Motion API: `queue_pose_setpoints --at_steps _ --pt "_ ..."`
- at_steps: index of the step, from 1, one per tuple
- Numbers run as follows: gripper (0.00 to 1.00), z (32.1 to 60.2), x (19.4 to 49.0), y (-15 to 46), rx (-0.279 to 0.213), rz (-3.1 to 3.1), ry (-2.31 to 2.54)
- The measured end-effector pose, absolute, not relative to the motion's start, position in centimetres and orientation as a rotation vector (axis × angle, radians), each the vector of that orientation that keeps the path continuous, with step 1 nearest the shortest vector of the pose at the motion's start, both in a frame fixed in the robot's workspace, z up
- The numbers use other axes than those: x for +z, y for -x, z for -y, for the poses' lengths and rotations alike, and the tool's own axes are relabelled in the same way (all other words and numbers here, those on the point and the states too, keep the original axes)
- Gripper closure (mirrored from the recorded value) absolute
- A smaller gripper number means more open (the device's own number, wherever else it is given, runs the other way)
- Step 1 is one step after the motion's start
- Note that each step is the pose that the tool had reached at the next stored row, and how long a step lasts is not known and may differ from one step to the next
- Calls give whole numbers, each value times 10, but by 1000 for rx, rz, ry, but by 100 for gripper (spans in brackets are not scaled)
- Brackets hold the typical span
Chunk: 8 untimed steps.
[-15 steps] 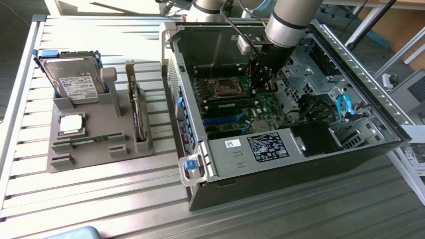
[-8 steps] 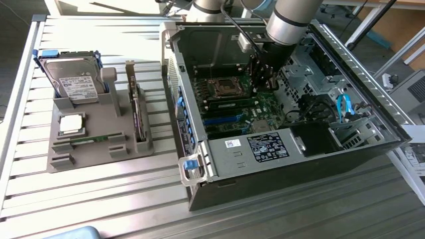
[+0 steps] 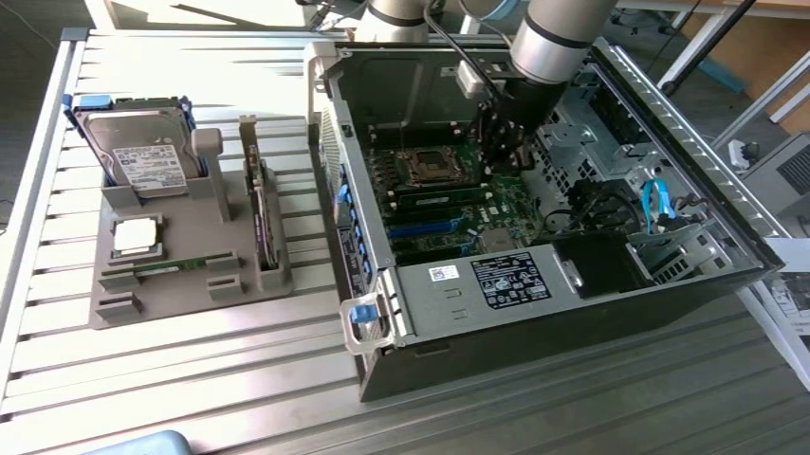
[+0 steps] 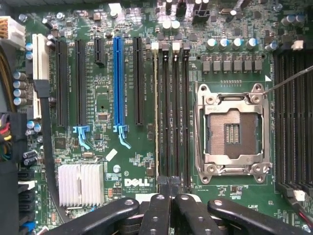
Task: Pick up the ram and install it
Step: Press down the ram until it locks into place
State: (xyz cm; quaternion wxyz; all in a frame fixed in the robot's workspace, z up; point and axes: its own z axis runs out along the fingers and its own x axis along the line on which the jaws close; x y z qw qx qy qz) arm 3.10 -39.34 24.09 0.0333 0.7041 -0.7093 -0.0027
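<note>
A thin green stick, the ram (image 3: 174, 268), stands on edge in the grey tray (image 3: 114, 308), in the slotted holders just behind the empty front pair, at the exterior view's left. My gripper (image 4: 169, 193) is far from it, inside the open computer case (image 3: 506, 313), hanging over the motherboard (image 4: 98, 93). Its black fingers (image 4: 159, 210) are pressed together with nothing visible between them, just above the row of black memory slots (image 4: 171, 112). The slot nearest the expansion slots shows a thin pale edge (image 4: 156, 112); I cannot tell whether a stick sits in it.
The tray also carries a hard drive (image 3: 142, 152), a square silver processor (image 3: 136, 237) and an upright dark expansion card (image 3: 260, 218). On the board, the empty processor socket (image 4: 232, 129) lies beside the memory slots, with a blue expansion slot (image 4: 117, 83) and a silver heatsink (image 4: 80, 183).
</note>
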Motion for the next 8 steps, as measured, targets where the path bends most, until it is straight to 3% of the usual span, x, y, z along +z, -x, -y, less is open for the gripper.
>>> queue_pose_setpoints --at_steps 8 --pt "89 394 239 -32 1 2146 -2195"
